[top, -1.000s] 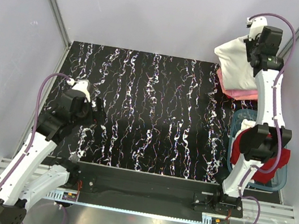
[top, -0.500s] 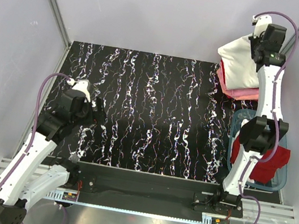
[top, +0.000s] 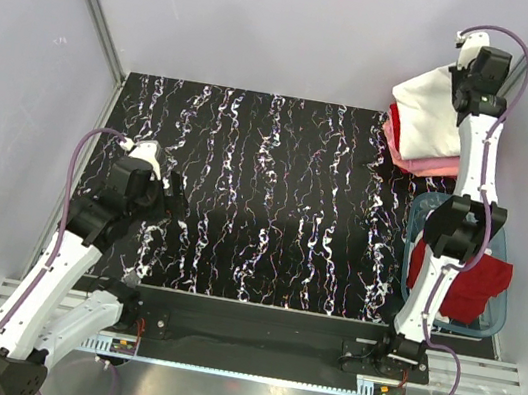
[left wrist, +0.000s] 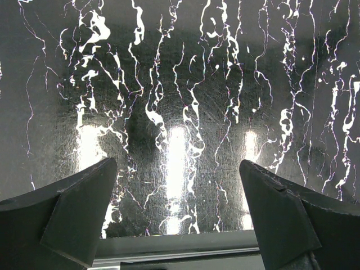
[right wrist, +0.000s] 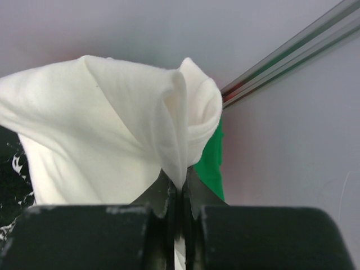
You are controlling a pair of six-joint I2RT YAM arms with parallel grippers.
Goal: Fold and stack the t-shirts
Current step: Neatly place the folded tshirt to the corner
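The white t-shirt [top: 428, 114] is up in the far right corner of the table [top: 274, 199]. It's bunched and pinched at one folded edge, and the rest drapes down over a pink tee [top: 433, 167] lying flat underneath it. From the right wrist view the white cloth [right wrist: 101, 112] billows out to the left of the pinch, and there's a strip of green tee [right wrist: 211, 163] showing behind it against the wall. The right gripper [right wrist: 181, 188] is clenched tight on that white fold, jaws basically together with just the fabric squeezed between them. In the overhead shot you can see it [top: 459, 86] reaching way out with the arm stretched nearly straight. Nearer the robot on the right side there's a translucent blue tub [top: 499, 323] with a dark red tee [top: 481, 280] heaped in it, partly hidden by the arm. Over on the left, the left gripper [left wrist: 177, 169] is spread wide with nothing in it, hanging well above the black, white-veined tabletop [left wrist: 180, 84] near the left edge [top: 168, 197], well apart from all the shirts.
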